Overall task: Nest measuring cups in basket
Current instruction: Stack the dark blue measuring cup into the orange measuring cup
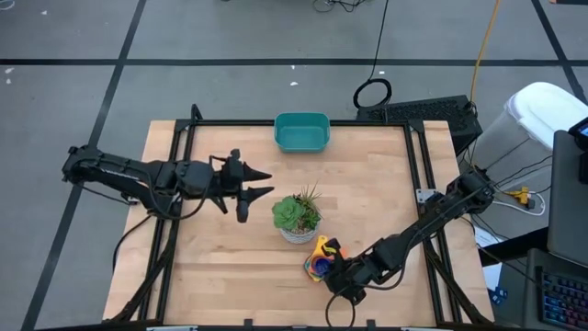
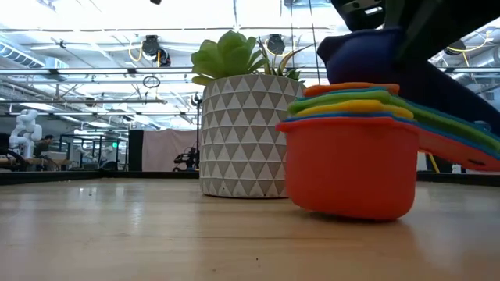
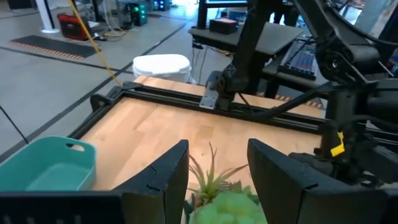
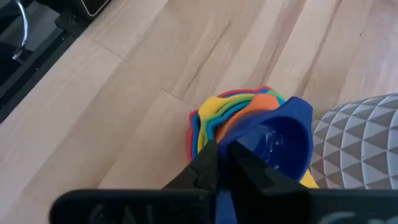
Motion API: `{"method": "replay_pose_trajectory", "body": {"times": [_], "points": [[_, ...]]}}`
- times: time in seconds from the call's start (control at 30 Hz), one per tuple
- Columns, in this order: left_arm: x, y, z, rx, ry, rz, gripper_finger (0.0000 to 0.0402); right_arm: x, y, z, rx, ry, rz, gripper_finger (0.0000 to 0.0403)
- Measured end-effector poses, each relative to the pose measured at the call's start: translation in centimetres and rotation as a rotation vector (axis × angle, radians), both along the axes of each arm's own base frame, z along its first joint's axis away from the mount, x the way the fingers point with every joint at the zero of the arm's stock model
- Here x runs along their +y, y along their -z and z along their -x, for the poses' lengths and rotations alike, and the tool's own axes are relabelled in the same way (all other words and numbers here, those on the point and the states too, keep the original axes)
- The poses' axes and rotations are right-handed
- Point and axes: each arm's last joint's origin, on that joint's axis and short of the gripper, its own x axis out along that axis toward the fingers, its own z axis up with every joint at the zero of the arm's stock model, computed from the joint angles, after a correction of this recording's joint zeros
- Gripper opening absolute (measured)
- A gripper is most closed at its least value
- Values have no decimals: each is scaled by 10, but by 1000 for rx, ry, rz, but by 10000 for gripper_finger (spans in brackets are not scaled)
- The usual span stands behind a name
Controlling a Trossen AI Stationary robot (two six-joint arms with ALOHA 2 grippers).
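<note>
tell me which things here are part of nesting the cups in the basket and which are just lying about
Part of the job:
- stack of measuring cups, already nested, near the front edge of the table
- dark blue cup, on top of the stack, pinched by the right gripper
- teal basket, at the back edge

Just lying about:
- potted plant, beside the stack
- left gripper, open, waiting left of the plant

Teal basket (image 1: 301,131), rainbow-stacked measuring cups (image 2: 355,148)
</note>
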Motion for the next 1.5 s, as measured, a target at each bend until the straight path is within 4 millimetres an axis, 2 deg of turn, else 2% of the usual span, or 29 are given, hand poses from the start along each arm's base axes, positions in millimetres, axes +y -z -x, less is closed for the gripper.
{"method": "replay_pose_trajectory", "body": {"times": [0.4,0.57,1.5], "points": [[-6,0,1,4,10,-40,165,0,-2,-1,-21,-16,4,126],[-6,0,1,7,14,-56,165,-2,-4,-4,-41,-17,-1,155],[-6,0,1,11,21,-83,165,-21,-3,-15,8,-59,-40,160]]}}
